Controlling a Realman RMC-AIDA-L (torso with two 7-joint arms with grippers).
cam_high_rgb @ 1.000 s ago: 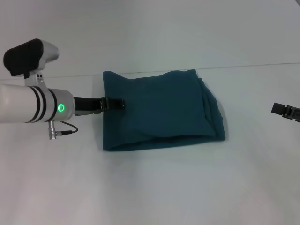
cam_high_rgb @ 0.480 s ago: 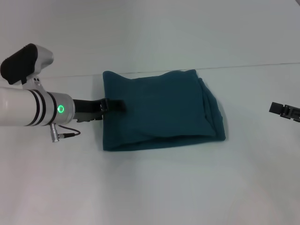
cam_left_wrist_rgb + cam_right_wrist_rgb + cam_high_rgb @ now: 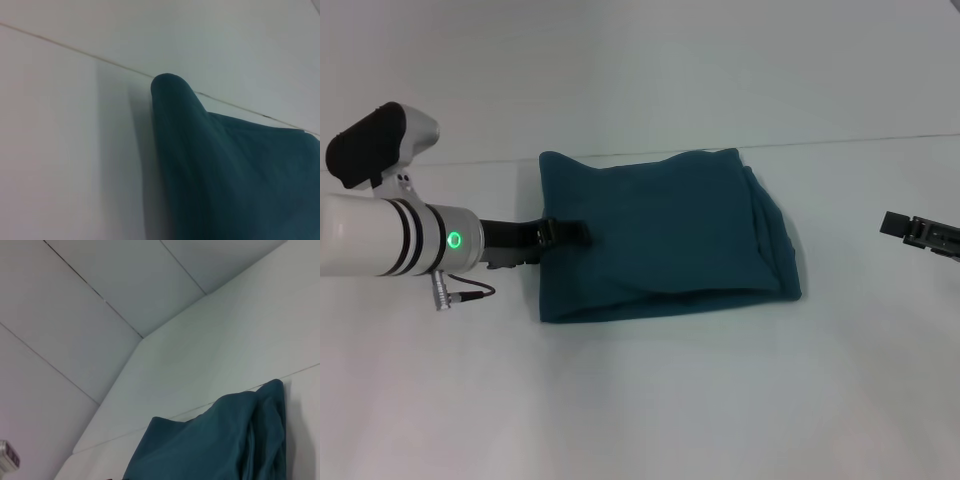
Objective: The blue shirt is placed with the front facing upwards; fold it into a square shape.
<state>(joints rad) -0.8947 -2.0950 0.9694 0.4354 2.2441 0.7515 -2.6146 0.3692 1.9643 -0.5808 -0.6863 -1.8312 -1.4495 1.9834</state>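
left tool (image 3: 578, 233) at the folded blue shirt (image 3: 665, 235)'s left edge — grip unclear; right tool (image 3: 895, 223) well apart, unclear too.

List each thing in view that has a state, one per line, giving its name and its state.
blue shirt: folded into a rough square, lying flat on the table.
left gripper: at the shirt's left edge, over the cloth.
right gripper: off to the shirt's right, clear of it.
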